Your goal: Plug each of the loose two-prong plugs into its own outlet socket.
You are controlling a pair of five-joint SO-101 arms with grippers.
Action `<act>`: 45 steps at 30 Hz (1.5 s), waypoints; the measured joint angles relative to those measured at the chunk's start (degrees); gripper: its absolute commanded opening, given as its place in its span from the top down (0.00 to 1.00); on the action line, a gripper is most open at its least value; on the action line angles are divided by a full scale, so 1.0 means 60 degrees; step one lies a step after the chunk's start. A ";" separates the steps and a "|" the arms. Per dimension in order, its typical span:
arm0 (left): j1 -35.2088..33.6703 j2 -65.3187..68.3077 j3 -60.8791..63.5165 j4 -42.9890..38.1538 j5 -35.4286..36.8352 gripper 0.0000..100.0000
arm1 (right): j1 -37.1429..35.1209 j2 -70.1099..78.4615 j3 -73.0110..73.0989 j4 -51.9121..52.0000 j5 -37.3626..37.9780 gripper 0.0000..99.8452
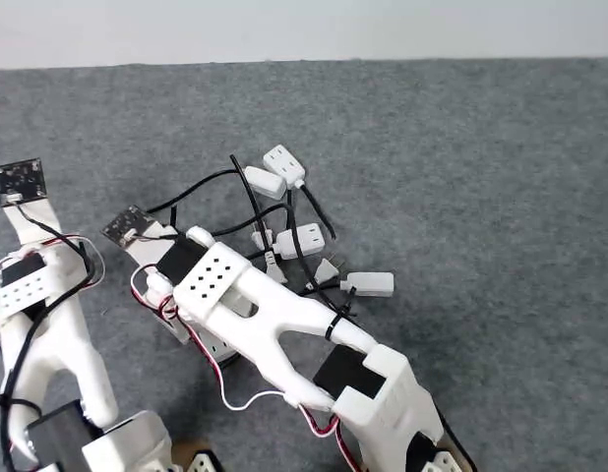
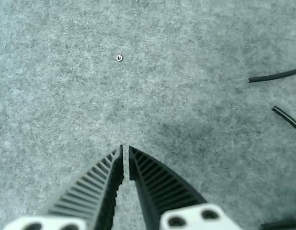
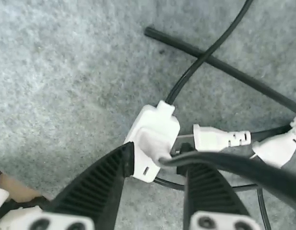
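Note:
My right gripper [image 3: 157, 151] is closed around a white outlet socket [image 3: 155, 132], one finger on each side, with a black cord draped over one finger. A white two-prong plug [image 3: 217, 137] lies just beside that socket with its prongs toward it. From above, my right arm [image 1: 274, 315] reaches into a tangle of black cords with more white sockets [image 1: 284, 162] [image 1: 302, 239] [image 1: 368, 284] and loose plugs [image 1: 329, 268] [image 1: 264, 239]. My left gripper [image 2: 126, 147] is shut and empty over bare carpet; the left arm [image 1: 38, 295] stands at the far left.
Grey carpet [image 1: 481, 177] covers the table. Black cords [image 3: 220, 64] cross beyond the held socket. Two black cord pieces [image 2: 275, 76] lie off to one side of the left gripper, and a tiny screw [image 2: 119, 58] sits on the carpet ahead of it.

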 measured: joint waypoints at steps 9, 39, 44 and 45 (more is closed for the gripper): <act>0.0000 0.0000 0.0000 0.0000 0.0000 0.99 | 0.0000 0.0117 0.0000 -0.0176 0.0000 0.99; 0.0044 0.0000 0.0000 0.0000 0.0000 0.99 | 0.0132 -0.2081 0.4659 -0.3165 0.0469 0.99; 0.0044 0.0000 0.0000 0.0000 0.0000 0.99 | 0.0132 -0.2081 0.4659 -0.3165 0.0498 0.99; 0.0044 0.0000 0.0000 0.0000 0.0000 0.99 | 0.0132 -0.2081 0.4659 -0.3165 0.0498 0.99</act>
